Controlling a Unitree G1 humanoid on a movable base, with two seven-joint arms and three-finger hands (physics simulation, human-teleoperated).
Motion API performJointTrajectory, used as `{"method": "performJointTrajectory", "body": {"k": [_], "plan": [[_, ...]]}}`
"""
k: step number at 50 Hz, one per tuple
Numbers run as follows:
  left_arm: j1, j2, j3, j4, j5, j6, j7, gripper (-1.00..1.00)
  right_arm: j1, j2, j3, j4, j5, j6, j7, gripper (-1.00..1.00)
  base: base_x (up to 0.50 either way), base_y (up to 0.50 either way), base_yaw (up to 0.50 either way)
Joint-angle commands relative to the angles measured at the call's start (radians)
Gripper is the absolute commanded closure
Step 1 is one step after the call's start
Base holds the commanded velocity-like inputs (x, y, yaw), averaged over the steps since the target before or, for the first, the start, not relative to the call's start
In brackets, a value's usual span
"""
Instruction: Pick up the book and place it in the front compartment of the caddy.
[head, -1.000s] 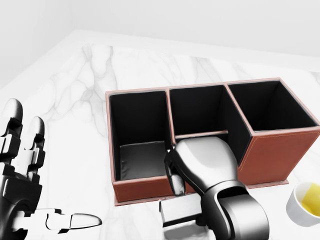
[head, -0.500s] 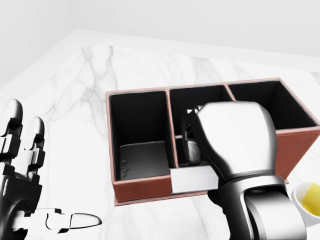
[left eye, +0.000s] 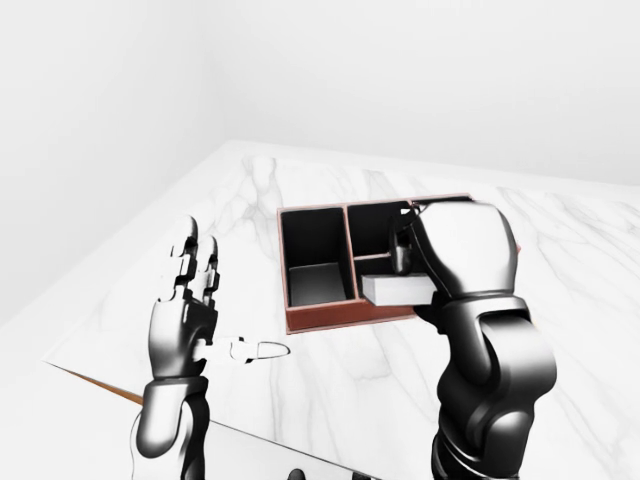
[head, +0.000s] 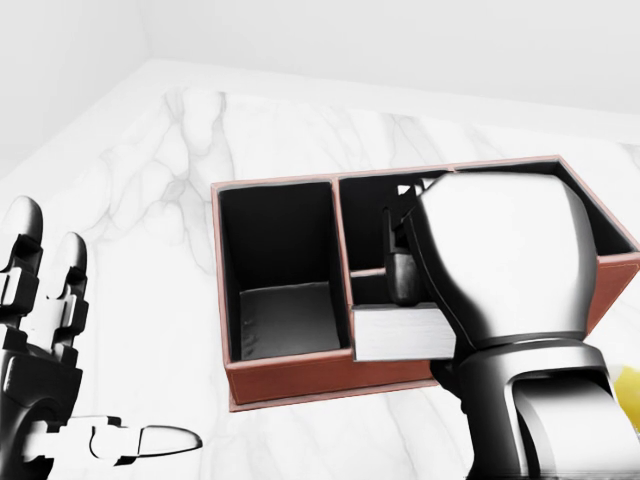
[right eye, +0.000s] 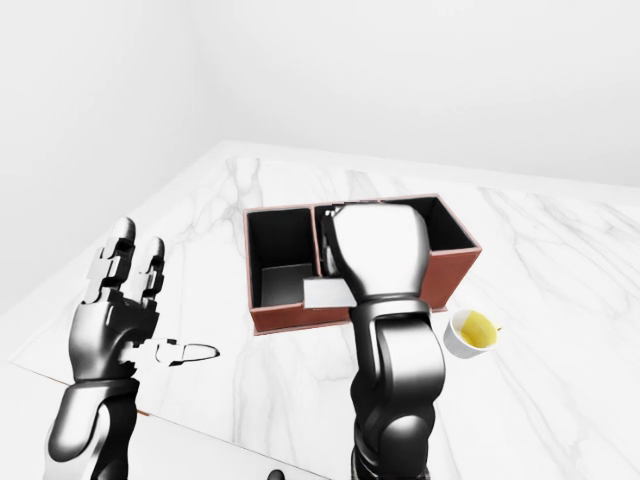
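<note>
Two hands in play: right hand (head: 420, 290) grips book (head: 400, 332), held over caddy (head: 285, 375) at near middle compartment. Left hand (left eye: 190, 300) open, idle over desk (left eye: 330, 390). Placing step underway. Next: lower book squarely, then release.

Illumination is bright, even and diffuse, with no discernible source direction. The marble tabletop (head: 180, 170) and the walls above it render near-white, close to overexposure. Inside the caddy (head: 285, 375) the compartments read near-black. Soft specular highlights cross the right hand (head: 500, 260). All views are sharp, without blur or edge distortion.
</note>
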Motion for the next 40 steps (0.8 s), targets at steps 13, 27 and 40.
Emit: {"method": "performJointTrajectory", "body": {"k": [13, 27, 40], "plan": [[-0.009, 0.001, 0.009, 0.008, -0.003, 0.000, -0.002, -1.00, -0.297, 0.026, -0.166, 0.108, -0.054, 0.000, 0.000, 1.00, 0.00, 0.00, 0.00], [-0.014, 0.002, 0.013, 0.012, -0.005, 0.000, -0.001, -1.00, -0.400, 0.006, -0.204, 0.206, -0.052, 0.000, 0.000, 1.00, 0.00, 0.00, 0.00], [-0.013, 0.001, 0.011, 0.021, -0.005, 0.000, -0.003, -1.00, -0.504, 0.097, -0.263, 0.245, -0.112, 0.000, 0.000, 1.00, 0.00, 0.00, 0.00]]}}
